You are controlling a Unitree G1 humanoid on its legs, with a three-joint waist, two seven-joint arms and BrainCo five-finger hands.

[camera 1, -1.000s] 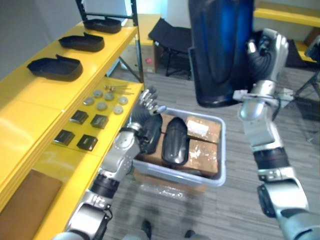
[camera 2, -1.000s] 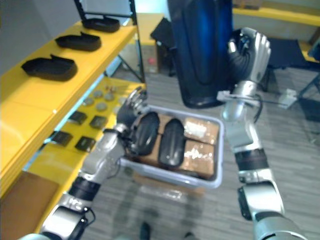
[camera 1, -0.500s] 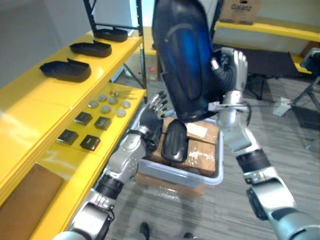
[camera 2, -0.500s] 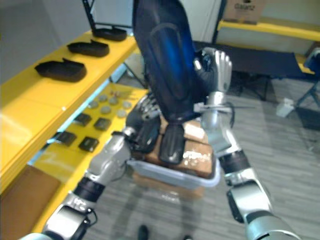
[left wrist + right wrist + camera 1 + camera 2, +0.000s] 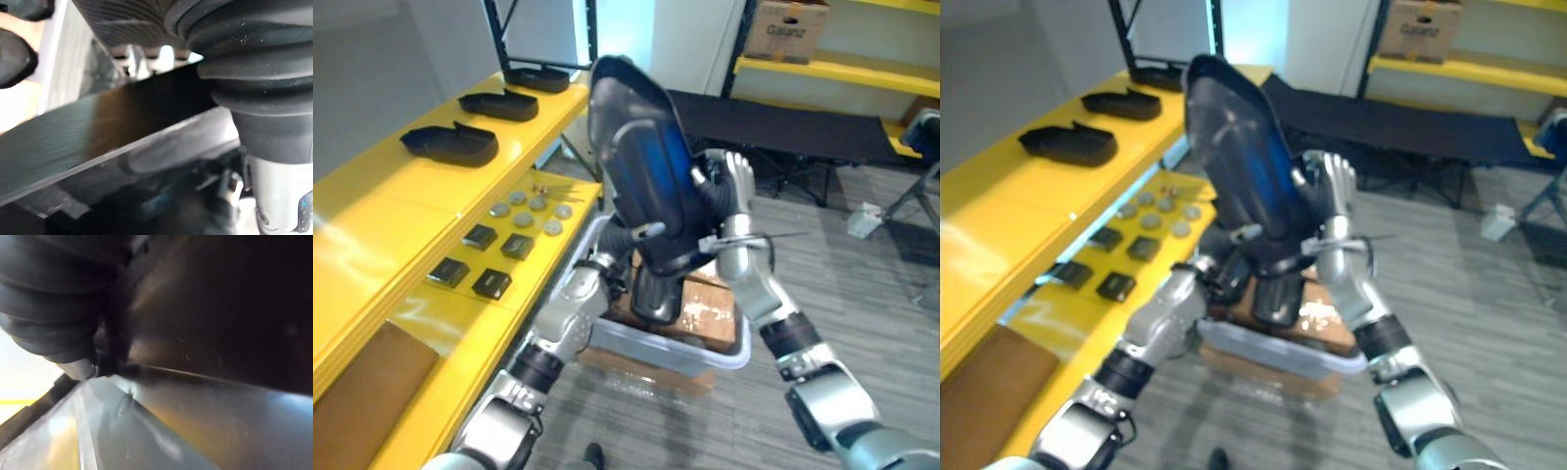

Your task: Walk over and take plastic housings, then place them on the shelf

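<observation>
Fingers (image 5: 736,168) of the right hand (image 5: 724,201) bend over the right rim of a large, glossy blue-black plastic housing (image 5: 641,147), clamped on it. The housing is held up on end and tilted, directly above the grey plastic bin (image 5: 705,352). The left hand (image 5: 610,257) sits under the housing's lower end, just over the bin's left side; its fingers are wide apart. Inside the bin a second black oval plastic housing (image 5: 656,291) lies on brown cardboard (image 5: 710,313). Left of the bin runs the yellow shelf (image 5: 372,215). Its upper level carries three black plastic housings (image 5: 450,145) in a row. Its lower level, nearer the bin, holds small black square parts (image 5: 491,282) and round silver discs (image 5: 524,211).
</observation>
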